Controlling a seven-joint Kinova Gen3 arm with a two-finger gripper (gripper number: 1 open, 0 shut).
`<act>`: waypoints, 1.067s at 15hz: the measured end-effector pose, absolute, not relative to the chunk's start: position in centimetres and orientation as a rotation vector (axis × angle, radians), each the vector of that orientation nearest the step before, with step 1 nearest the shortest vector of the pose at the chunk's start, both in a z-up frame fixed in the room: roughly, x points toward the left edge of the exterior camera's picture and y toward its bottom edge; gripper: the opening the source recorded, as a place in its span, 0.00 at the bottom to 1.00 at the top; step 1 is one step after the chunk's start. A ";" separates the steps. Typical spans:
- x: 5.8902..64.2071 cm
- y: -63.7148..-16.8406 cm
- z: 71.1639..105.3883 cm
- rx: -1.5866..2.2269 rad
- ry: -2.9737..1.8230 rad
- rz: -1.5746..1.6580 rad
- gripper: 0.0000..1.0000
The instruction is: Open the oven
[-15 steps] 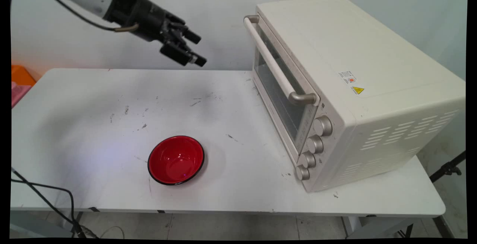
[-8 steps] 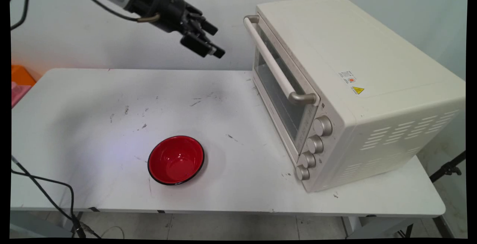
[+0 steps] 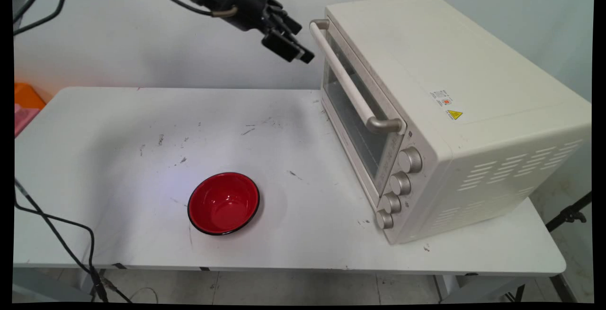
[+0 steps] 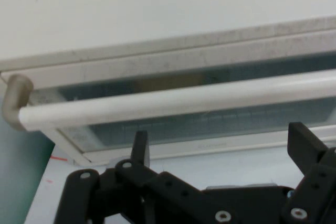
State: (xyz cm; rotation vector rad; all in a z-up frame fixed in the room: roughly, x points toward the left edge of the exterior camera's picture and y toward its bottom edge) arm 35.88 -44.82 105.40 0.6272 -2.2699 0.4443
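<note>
The white arm reaches in from the upper left, high above the table's far side, its black gripper [image 3: 296,40] [image 4: 220,148] angled down to the right with both fingers [image 4: 304,145] spread wide apart, holding nothing

Looks like a robotics lab or test room rather than a home kitchen. Scuffed white table [image 3: 118,125] set against a bare wall [image 3: 118,40], with loose black cables [image 3: 57,234] trailing off its near edge. Cream toaster oven [image 3: 454,111] and red bowl [image 3: 223,203] laid out as props (no counter, no sink). Black stand leg [image 3: 568,215] at right, on a tiled floor [image 3: 293,291].
</note>
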 end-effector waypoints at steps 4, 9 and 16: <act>34.4 -45.8 105.4 0.628 -2.267 0.452 1.00; 32.3 -47.1 105.1 0.634 -2.264 0.459 1.00; 30.7 -48.4 104.5 0.641 -2.263 0.470 0.00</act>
